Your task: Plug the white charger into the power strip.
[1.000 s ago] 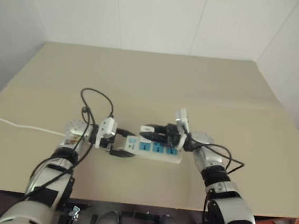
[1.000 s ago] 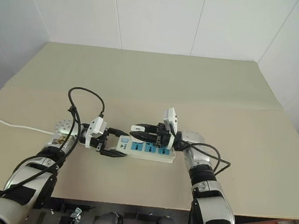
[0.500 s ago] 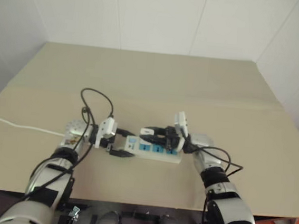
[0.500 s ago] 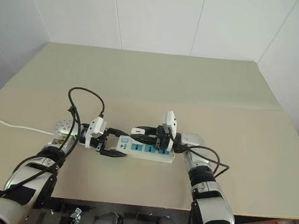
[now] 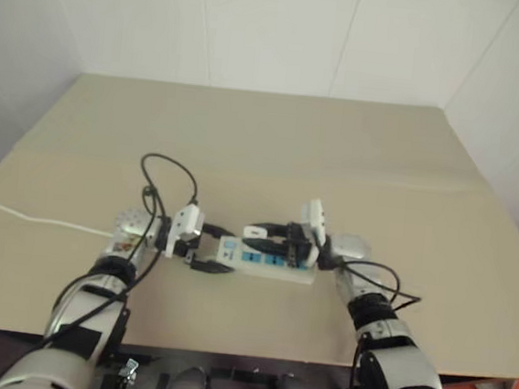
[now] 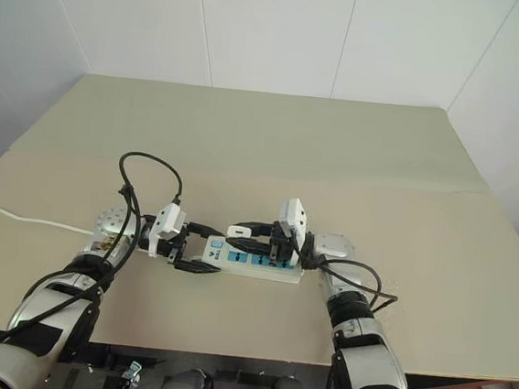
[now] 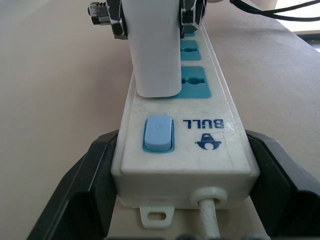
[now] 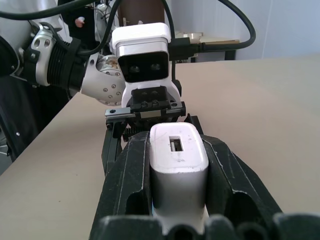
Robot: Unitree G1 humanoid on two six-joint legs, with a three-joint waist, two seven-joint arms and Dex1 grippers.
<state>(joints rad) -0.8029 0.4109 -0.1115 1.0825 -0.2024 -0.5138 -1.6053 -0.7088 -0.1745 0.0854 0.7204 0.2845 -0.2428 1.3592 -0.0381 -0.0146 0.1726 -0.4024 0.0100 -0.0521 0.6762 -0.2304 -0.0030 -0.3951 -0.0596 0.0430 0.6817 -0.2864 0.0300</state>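
The long white rectangular power strip (image 6: 251,260) lies lengthwise, left to right, on the front half of the flat beige worktop (image 6: 274,141). The left gripper (image 6: 201,248) straddles its switch end on the left; its thin white cord (image 5: 27,218) leads off to the left edge. The small white cube-shaped charger (image 7: 154,50) stands on the strip just beyond the switch, clamped in the right gripper (image 6: 242,234), which comes in from the right.

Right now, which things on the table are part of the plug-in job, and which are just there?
Job:
- white charger, gripped in the right claw
- power strip, its switch end between the left claw's fingers

Just there:
- thin white cord trailing across the table
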